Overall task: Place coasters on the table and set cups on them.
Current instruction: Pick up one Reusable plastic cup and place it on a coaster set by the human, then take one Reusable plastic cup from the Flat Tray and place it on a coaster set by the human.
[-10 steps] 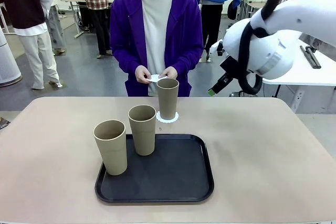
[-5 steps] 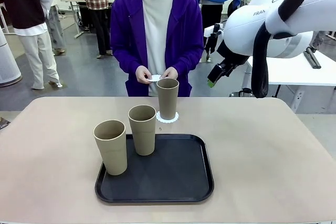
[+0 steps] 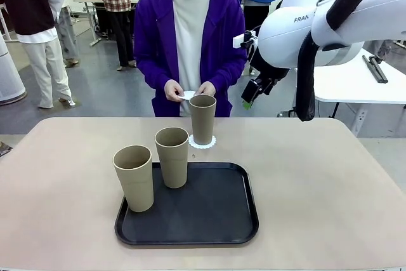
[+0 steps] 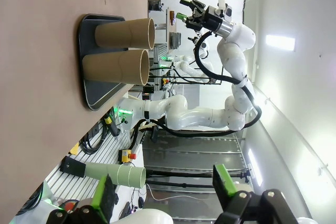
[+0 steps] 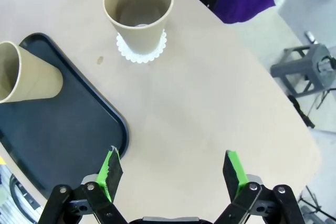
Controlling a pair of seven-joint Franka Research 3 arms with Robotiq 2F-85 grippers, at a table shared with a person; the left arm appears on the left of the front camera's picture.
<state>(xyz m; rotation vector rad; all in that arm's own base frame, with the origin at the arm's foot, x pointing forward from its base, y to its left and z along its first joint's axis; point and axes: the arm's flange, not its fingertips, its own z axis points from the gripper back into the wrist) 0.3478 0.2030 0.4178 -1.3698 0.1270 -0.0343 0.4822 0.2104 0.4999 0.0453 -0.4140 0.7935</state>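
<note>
One tan cup [image 3: 203, 118] stands on a white scalloped coaster [image 3: 202, 142] on the beige table [image 3: 317, 188], just beyond the tray. Two more cups [image 3: 172, 157] [image 3: 134, 178] stand upright on the black tray [image 3: 190, 238]. The person at the far side holds another coaster [image 3: 188, 94] in both hands. My right gripper [image 3: 250, 93] hangs open and empty high above the table's far right part; in its own view the right gripper [image 5: 173, 170] looks down at the cup [image 5: 138, 9] on its coaster [image 5: 140, 51]. My left gripper [image 4: 165, 192] is open and empty, far from the cups [image 4: 123, 32].
The tray's corner [image 5: 63, 135] lies left of my right gripper's view, with bare tabletop [image 5: 210, 103] straight below the fingers. A white table [image 3: 361, 87] stands behind at the right. Other people stand in the background.
My right arm has swung leftward and its gripper has risen a little, nearer the person. The cups, the coasters and the person's hands have stayed put.
</note>
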